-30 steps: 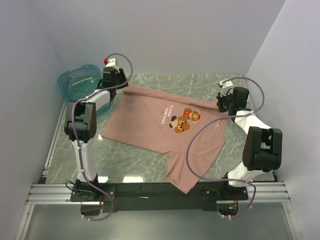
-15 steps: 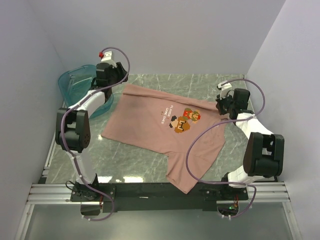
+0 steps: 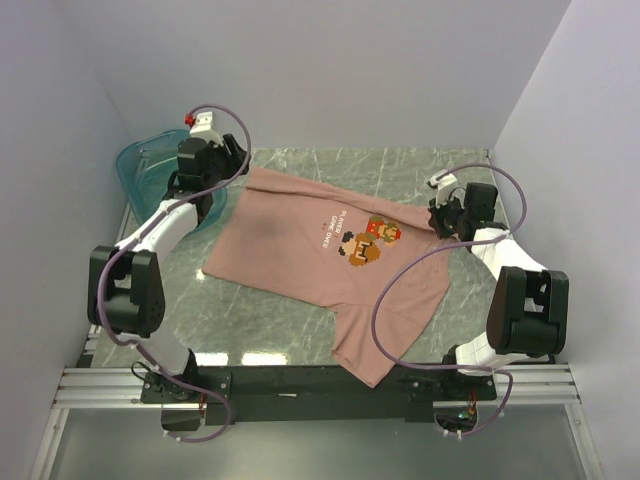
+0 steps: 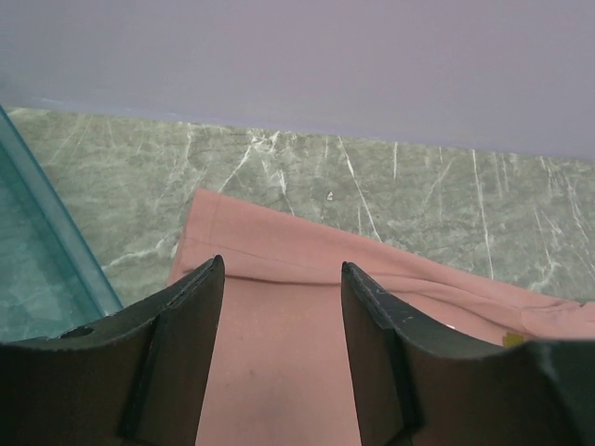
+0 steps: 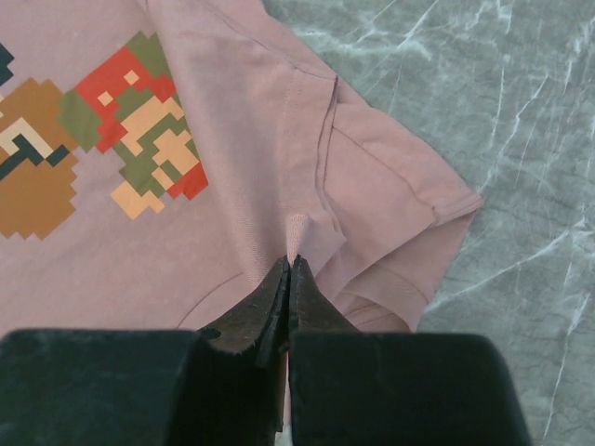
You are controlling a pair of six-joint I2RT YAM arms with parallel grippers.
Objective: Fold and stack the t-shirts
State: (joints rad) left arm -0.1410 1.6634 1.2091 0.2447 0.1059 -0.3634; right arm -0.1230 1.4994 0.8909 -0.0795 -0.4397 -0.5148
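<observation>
The dusty-pink t-shirt (image 3: 300,255) lies spread on the marble table, with its pixel-art graphic (image 3: 368,243) facing up. My left gripper (image 3: 228,168) is open and hovers over the shirt's far-left corner. In the left wrist view the gripper (image 4: 281,263) has pink cloth (image 4: 279,372) below its spread jaws and holds nothing. My right gripper (image 3: 441,216) is at the shirt's right side by a sleeve. In the right wrist view it (image 5: 290,261) is shut on a small pucker of the t-shirt (image 5: 232,177), next to the sleeve (image 5: 400,204) and right of the graphic (image 5: 112,139).
A translucent teal tub (image 3: 150,165) stands at the far left corner, right beside my left gripper; its wall shows in the left wrist view (image 4: 37,242). White walls close in the table at the back and both sides. The shirt's near corner reaches the front rail (image 3: 300,380).
My left arm has swung back and to the left, and its gripper has shifted left toward the tub over the shirt's far-left corner. My right gripper has moved slightly nearer.
</observation>
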